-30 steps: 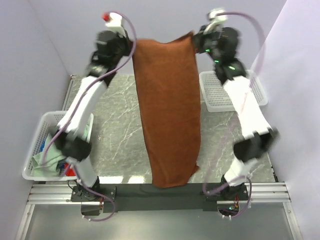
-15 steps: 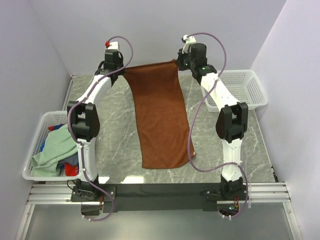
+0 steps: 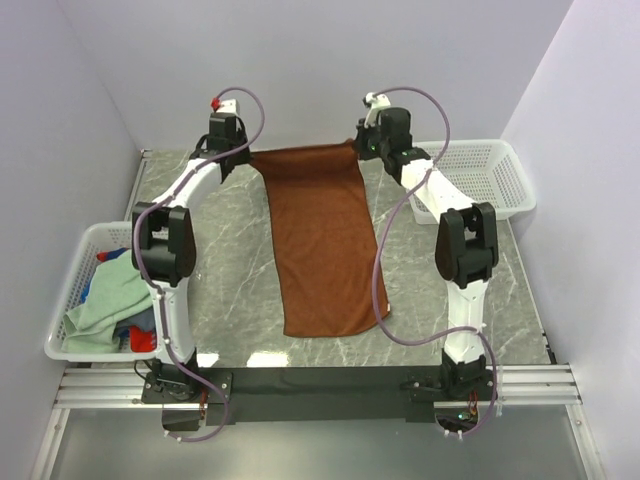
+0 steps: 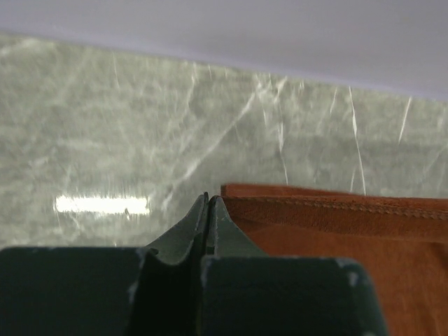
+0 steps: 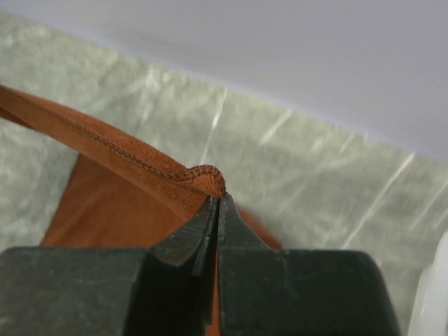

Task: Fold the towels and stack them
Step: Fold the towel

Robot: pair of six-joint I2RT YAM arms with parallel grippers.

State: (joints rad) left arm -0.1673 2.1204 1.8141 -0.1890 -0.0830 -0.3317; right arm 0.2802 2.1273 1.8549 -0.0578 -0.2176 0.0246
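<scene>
Two tools: left tool (image 4: 207, 199), right tool (image 5: 218, 199). One brown towel (image 3: 322, 240) on one table (image 3: 230, 280). Two baskets: left basket (image 3: 66, 290), right basket (image 3: 500, 185). One green towel (image 3: 105, 300) heaped with blue and red cloth, whose number is unclear.

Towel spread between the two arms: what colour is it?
The towel is plain rust-brown, clearest in the top external view.
</scene>
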